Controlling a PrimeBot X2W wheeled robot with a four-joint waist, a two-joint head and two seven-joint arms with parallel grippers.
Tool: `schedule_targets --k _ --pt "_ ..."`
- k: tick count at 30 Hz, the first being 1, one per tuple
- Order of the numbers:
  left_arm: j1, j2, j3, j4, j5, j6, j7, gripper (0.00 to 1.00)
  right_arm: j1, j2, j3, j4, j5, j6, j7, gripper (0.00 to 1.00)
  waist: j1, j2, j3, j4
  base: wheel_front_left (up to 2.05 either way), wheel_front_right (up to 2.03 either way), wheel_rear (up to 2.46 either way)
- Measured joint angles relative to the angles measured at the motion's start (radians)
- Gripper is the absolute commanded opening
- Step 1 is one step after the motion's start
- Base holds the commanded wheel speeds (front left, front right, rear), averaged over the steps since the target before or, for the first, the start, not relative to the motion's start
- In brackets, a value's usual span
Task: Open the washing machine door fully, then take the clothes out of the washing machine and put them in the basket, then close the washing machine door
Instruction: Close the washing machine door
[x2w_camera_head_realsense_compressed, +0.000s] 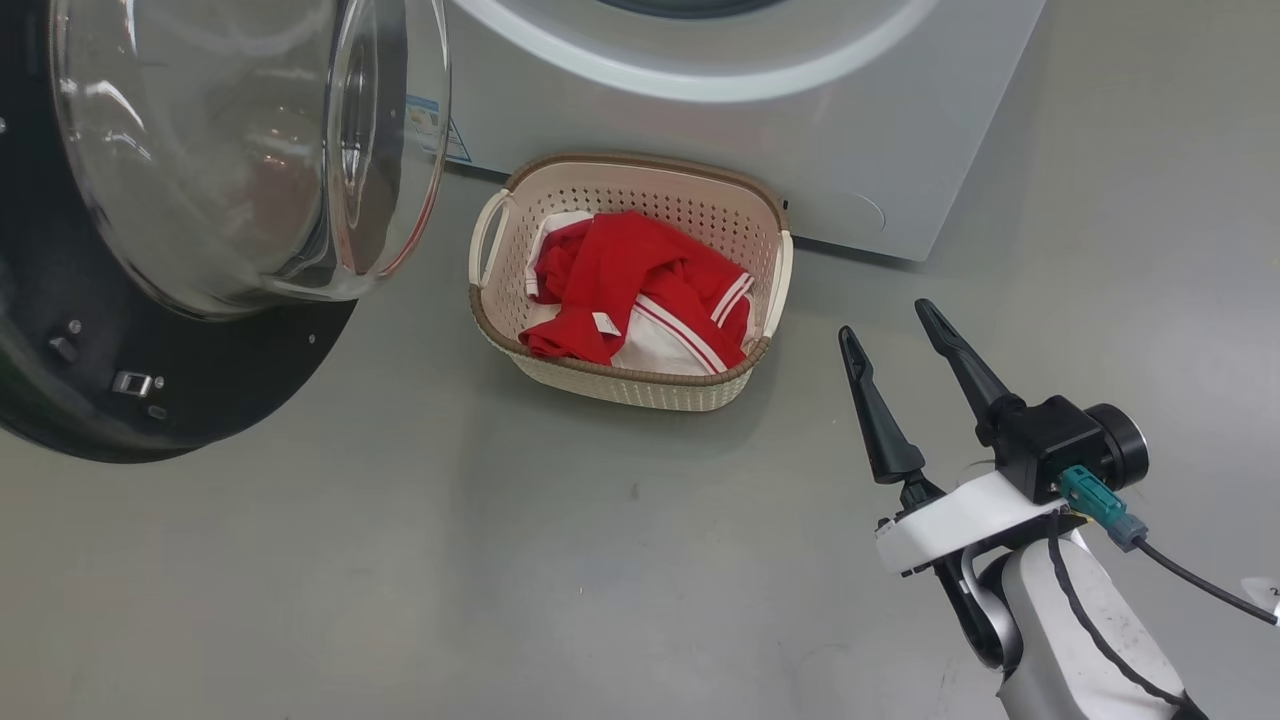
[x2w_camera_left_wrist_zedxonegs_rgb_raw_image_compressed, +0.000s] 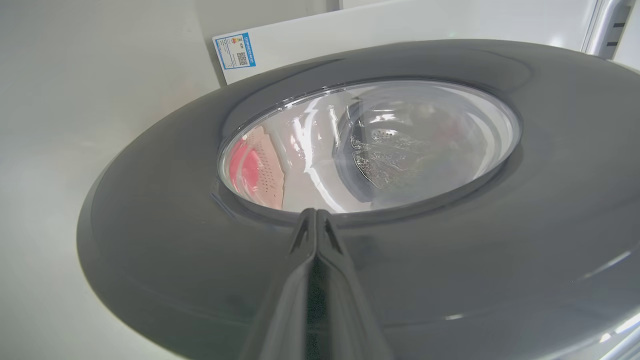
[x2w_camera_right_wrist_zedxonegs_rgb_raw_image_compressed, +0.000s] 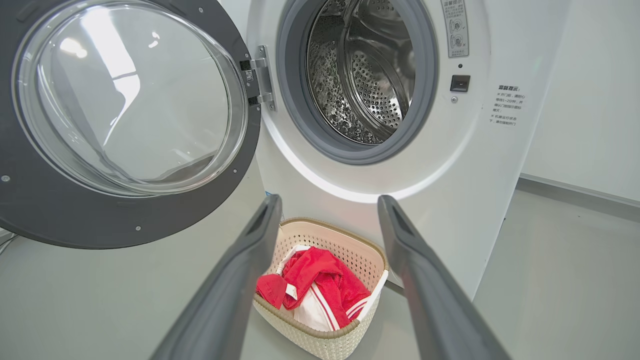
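The washing machine door (x2w_camera_head_realsense_compressed: 200, 400) stands swung open at the left, its glass bowl bulging toward the basket. My left gripper (x2w_camera_left_wrist_zedxonegs_rgb_raw_image_compressed: 316, 212) is shut with nothing in it, its tip close against the door's black outer rim (x2w_camera_left_wrist_zedxonegs_rgb_raw_image_compressed: 150, 225); I cannot tell if it touches. The clothes (x2w_camera_head_realsense_compressed: 620, 275), red with white parts, lie in the cream basket (x2w_camera_head_realsense_compressed: 640, 390) in front of the washing machine (x2w_camera_head_realsense_compressed: 850, 150). My right gripper (x2w_camera_head_realsense_compressed: 885, 320) hangs open and empty to the basket's right. In the right wrist view the basket (x2w_camera_right_wrist_zedxonegs_rgb_raw_image_compressed: 325, 340) and clothes (x2w_camera_right_wrist_zedxonegs_rgb_raw_image_compressed: 320, 280) show between its fingers, below the steel drum (x2w_camera_right_wrist_zedxonegs_rgb_raw_image_compressed: 370, 75).
Bare grey floor (x2w_camera_head_realsense_compressed: 500, 560) spreads in front of the basket and under my right arm. A pale wall (x2w_camera_right_wrist_zedxonegs_rgb_raw_image_compressed: 590, 100) rises to the right of the machine. A blue sticker (x2w_camera_left_wrist_zedxonegs_rgb_raw_image_compressed: 235, 50) marks the machine's front beside the door hinge side.
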Motion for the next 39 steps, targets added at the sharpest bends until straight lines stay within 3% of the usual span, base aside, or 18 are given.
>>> schedule_targets --k 12,20,28,39 --pt "0.053 -0.105 -0.04 -0.102 -0.055 -0.008 0.134 0.0 0.015 0.001 0.0 -0.002 0.003 0.0 0.0 1.0 0.0 0.0 -0.013 -0.002 0.0 0.0 0.0" --pt "0.101 -0.184 -0.073 -0.244 -0.078 -0.008 0.183 0.0 0.017 0.002 0.0 -0.003 0.008 -0.002 0.0 1.0 0.0 0.0 -0.02 -0.008 0.0 0.0 0.0" --pt "0.172 -0.244 -0.095 -0.375 -0.111 -0.008 0.194 0.0 0.018 0.002 0.0 -0.007 0.01 -0.008 0.0 1.0 0.0 0.0 -0.023 -0.015 0.0 0.0 0.0" --pt "0.267 -0.257 -0.115 -0.547 -0.077 -0.008 0.11 0.0 0.032 0.003 -0.001 -0.007 0.012 -0.008 0.0 1.0 0.0 0.0 -0.04 -0.019 0.0 0.0 0.0"
